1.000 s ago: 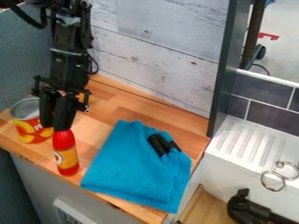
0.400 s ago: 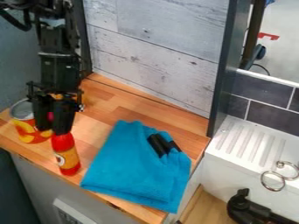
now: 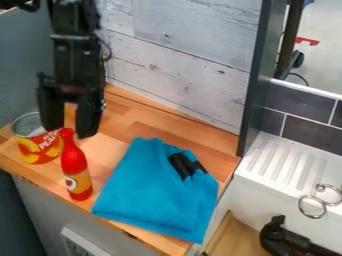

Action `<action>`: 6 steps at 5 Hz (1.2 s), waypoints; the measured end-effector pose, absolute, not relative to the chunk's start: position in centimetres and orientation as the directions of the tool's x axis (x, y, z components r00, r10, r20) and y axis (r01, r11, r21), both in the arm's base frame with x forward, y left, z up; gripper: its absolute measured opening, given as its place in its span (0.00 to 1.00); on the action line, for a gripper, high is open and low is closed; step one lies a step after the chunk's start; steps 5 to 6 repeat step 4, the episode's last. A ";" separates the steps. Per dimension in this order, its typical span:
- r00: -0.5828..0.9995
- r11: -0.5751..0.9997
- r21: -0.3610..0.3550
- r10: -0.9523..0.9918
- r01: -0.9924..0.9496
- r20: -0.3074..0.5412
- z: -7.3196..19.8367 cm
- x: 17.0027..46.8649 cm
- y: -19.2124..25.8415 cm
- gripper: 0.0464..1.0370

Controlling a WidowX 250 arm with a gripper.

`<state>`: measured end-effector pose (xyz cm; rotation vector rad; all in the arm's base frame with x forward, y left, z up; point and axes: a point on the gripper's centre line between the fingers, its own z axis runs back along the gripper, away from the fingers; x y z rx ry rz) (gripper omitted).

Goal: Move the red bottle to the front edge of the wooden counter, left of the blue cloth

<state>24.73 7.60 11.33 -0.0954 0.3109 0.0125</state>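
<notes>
A: Item one, the gripper?
B: Black, two-fingered gripper [image 3: 69,131], at the left, hanging down from the arm [image 3: 72,55]. State: wide, fingers spread well apart, nothing clasped.

A: Item two, nearest to it?
B: Sauce bottle [image 3: 75,172], red with a yellow-orange label, one. Upright near the counter's front edge; its narrow tip appears between the fingertips. Contact: cannot tell.

A: Item three?
B: Tin can [image 3: 33,152], yellow and red with a metal rim, one. Upright, just beside the bottle, on the side away from the cloth.

A: Textiles?
B: Blue cloth [image 3: 147,195], folded, lying flat to the right of the bottle. Two short black bars [image 3: 179,166] at its upper right part; exact kind cannot be told.

A: Surfaces?
B: Wooden counter [image 3: 143,122], under all of these. Behind it, a pale plank panel [image 3: 187,57], ending at a dark upright post [image 3: 252,90].

A: Right-hand side?
B: White ridged drainboard [image 3: 287,162]; metal rings [image 3: 310,206], at its edge; dark wall tiles [image 3: 304,107], behind; black fixture [image 3: 277,240], lower right.
</notes>
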 end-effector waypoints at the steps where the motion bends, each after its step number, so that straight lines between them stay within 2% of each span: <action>1: 0.965 0.997 -0.075 0.015 -0.037 -0.264 13.3 26.1 7.8 0.97; 2: 0.979 0.999 -0.039 0.020 -0.029 -0.201 15.2 27.6 8.6 0.97; 3: 0.994 0.997 0.059 0.052 -0.047 -0.092 17.4 29.5 10.4 0.97; 4: 0.997 0.994 0.079 0.079 -0.077 -0.025 17.0 30.5 13.3 0.97; 6: 0.997 0.994 0.079 0.079 -0.077 -0.025 17.0 30.5 13.3 0.97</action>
